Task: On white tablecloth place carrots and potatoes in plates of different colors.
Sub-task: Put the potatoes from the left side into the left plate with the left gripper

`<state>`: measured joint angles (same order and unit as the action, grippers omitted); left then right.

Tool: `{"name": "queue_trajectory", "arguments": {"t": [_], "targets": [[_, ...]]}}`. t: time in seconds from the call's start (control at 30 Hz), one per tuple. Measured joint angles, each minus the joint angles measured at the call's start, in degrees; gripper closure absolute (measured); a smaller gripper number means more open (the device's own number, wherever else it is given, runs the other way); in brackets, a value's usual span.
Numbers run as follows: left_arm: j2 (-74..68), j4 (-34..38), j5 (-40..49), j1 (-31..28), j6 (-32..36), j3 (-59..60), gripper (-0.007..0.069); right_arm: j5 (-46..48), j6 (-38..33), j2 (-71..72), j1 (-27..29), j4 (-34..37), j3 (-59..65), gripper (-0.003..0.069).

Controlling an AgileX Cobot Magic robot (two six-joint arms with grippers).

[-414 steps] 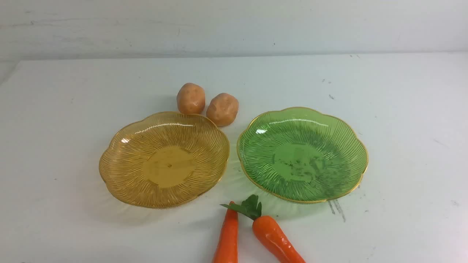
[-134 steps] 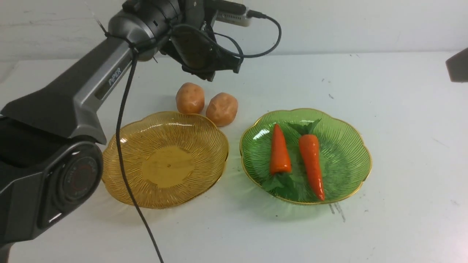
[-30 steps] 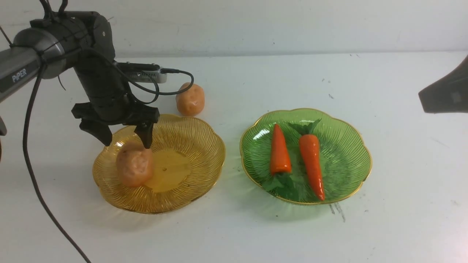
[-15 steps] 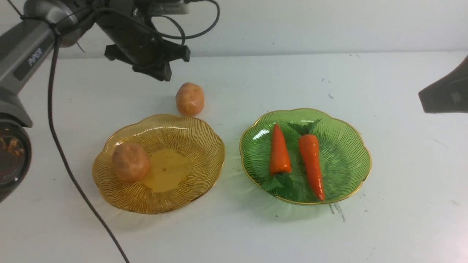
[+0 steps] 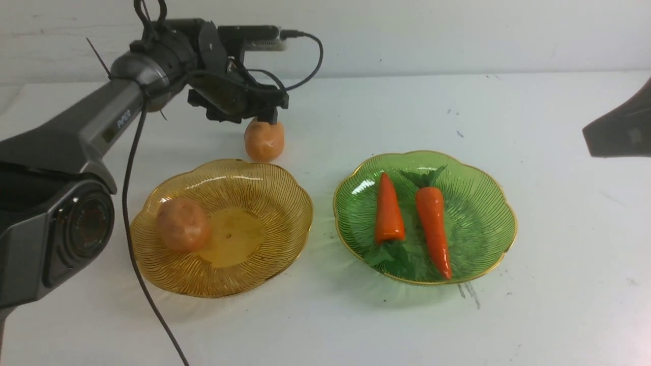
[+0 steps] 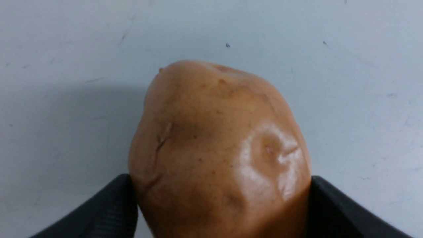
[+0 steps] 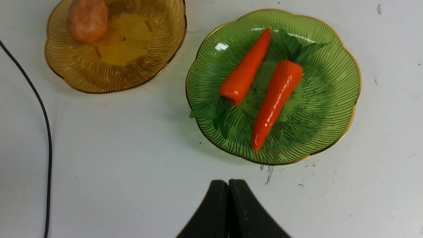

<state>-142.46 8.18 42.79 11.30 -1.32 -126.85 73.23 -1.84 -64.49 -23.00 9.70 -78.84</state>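
White tablecloth [image 5: 356,325], specked and scuffed, runs back to a pale wall [image 5: 457,35] in the front view. On its left part sits the amber plate [image 5: 274,203] with the near potato [image 5: 182,225] lying on its left side. To the right, a small gap away from it, the green plate [image 5: 483,213] holds the left carrot [image 5: 388,211], leaves toward the near rim, and the right carrot [image 5: 433,226], leaves toward the far rim, side by side and not touching. The far potato [image 5: 264,143] rests on the cloth just beyond the amber plate's far rim, with the left gripper [image 5: 260,121] down on its top and a black cable [image 5: 147,305] trailing toward the near edge. The right arm [image 5: 618,132] shows only as a dark shape at the right edge. From the left wrist, two black fingers [image 6: 109,211] stand wide apart on either side of the far potato, which sits on the cloth. From the right wrist, the right gripper [image 7: 228,183] has its fingers pressed together with nothing between them, above bare cloth near the green plate's near rim.
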Motion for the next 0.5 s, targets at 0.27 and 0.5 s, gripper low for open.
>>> {"name": "queue_trajectory", "arguments": {"t": [0.27, 0.5], "targets": [[7.0, 0.1, 5.6, 0.0, 0.2, 0.1, 0.0217, 0.0, 0.0, 0.0, 0.0, 0.0, 0.0, 0.0674], [23.3, 0.1, 25.6, 0.0, 5.6, -0.4, 0.0218, 0.0, 0.0, 0.0, 0.0, 0.0, 0.0, 0.0674]]}}
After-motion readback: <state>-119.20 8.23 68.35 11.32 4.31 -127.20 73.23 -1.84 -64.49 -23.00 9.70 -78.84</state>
